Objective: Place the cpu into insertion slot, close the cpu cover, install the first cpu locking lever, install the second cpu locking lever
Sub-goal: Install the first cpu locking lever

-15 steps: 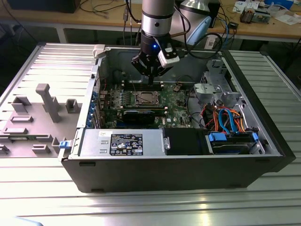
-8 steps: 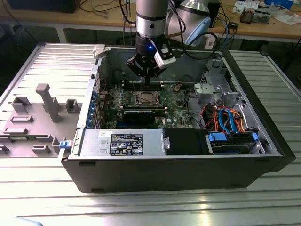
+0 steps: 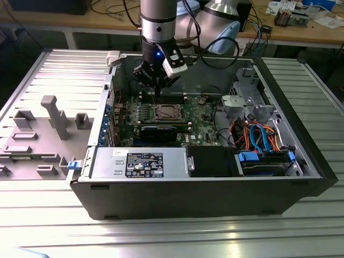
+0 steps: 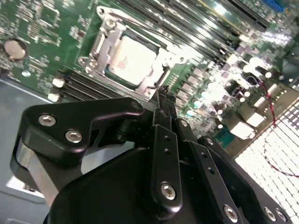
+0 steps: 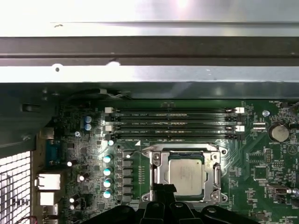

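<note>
Fingers (image 4: 162, 109) pressed together, empty, tips beside cpu cover (image 5: 157, 173) edge; cpu (image 5: 185, 175) seated.

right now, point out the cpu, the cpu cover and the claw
cpu (image 5: 185, 175), first wrist view, middle of its silver top
cpu cover (image 5: 158, 170), first wrist view, one side rail of its frame
claw (image 4: 162, 95), second wrist view, at its meeting tips

Grey arm (image 3: 157, 16), black pincer (image 4: 161, 95), silver screws (image 4: 168, 190).
</note>
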